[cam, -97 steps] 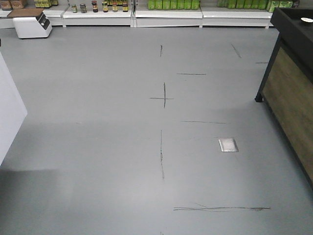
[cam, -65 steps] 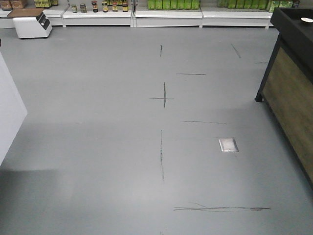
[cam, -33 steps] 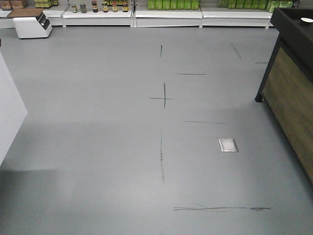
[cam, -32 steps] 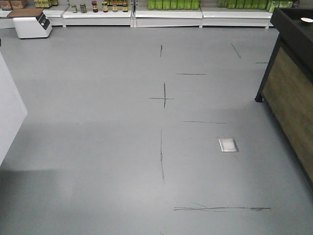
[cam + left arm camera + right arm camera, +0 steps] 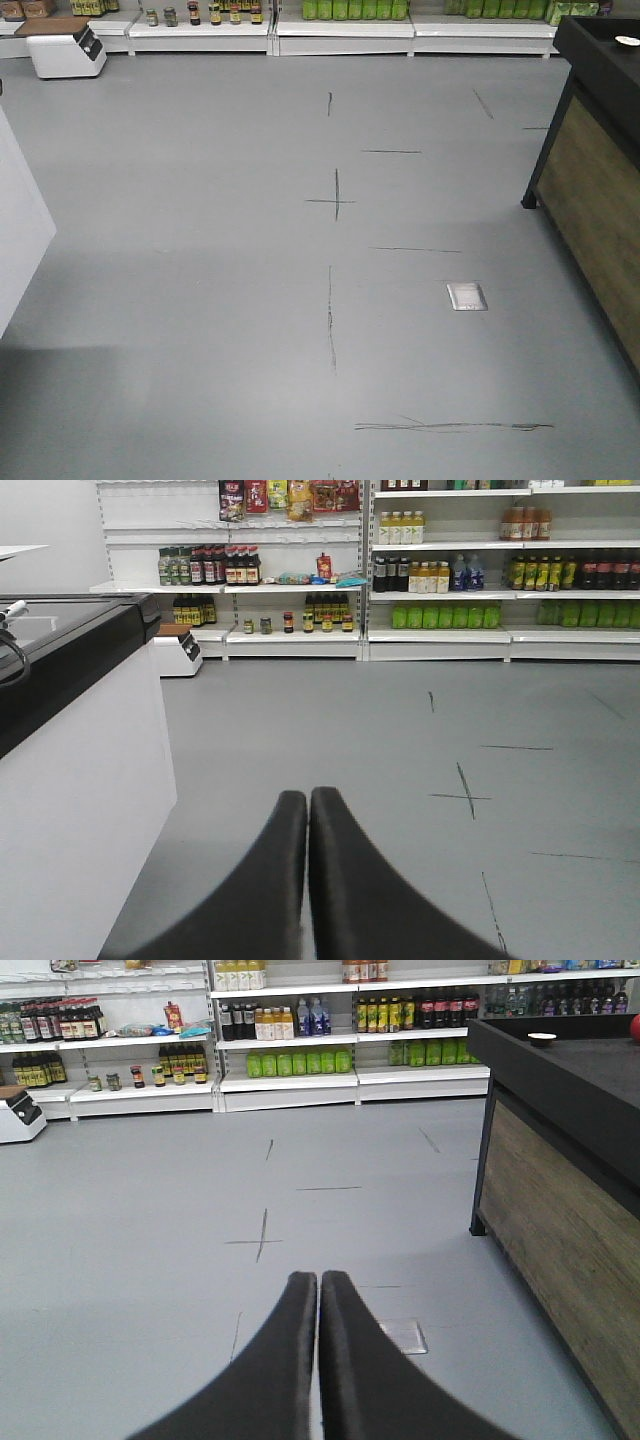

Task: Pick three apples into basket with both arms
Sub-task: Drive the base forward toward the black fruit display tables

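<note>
Black grippers [image 5: 308, 798] [image 5: 318, 1280], two, both closed

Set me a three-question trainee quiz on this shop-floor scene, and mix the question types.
1. True or false: the left end effector is shut and holding nothing.
2. Multiple choice: in the front view, the square metal floor plate lies A) left of the cross mark; B) right of the cross mark and nearer the camera; C) on a shelf.
3. Fill in: in the right wrist view, the dark-topped counter has a ____-grain side panel.

Key: 1 true; 2 B; 3 wood.
</note>
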Available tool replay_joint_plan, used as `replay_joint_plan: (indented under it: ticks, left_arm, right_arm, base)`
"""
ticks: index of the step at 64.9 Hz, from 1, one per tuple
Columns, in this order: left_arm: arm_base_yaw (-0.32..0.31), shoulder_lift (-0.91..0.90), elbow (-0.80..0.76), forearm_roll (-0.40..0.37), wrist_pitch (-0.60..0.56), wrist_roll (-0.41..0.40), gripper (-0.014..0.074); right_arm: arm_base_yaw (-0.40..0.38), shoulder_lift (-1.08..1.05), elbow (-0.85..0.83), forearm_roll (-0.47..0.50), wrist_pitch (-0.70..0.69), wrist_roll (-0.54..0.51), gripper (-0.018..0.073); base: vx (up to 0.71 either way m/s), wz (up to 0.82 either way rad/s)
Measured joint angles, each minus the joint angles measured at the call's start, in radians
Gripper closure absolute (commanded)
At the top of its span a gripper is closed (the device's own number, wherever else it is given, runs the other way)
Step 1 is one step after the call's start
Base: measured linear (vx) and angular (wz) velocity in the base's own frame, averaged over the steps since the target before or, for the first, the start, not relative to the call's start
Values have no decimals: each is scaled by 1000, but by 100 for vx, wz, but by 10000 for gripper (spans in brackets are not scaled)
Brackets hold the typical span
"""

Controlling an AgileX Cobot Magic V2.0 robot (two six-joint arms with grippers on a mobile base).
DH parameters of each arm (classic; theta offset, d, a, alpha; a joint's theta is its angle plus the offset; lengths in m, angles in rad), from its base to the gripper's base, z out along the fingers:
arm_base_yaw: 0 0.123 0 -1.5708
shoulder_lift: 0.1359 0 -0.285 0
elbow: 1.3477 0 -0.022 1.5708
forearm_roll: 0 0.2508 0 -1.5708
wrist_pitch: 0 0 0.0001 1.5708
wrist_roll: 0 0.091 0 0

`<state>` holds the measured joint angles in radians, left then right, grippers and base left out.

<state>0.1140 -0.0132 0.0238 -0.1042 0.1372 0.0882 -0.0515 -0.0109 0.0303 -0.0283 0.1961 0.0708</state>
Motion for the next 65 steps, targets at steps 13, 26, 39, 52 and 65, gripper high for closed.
replay_joint_plan:
  ticks: [13,26,39,52,65]
  left_arm:
    - [0,0,0,0,0,0,603]
    - [0,0,0,0,0,0,603]
    - [0,0,0,0,0,0,603]
    - [0,0,0,0,0,0,603]
    - [0,0,0,0,0,0,603]
  right_arm:
    - [0,0,0,0,0,0,564]
    - [0,0,0,0,0,0,564]
    - [0,0,0,0,0,0,564]
    - [0,0,0,0,0,0,564]
    - [0,0,0,0,0,0,564]
  base:
    - [0,1]
    - [3,3]
    - [6,2]
    - [9,0]
    - [10,-2]
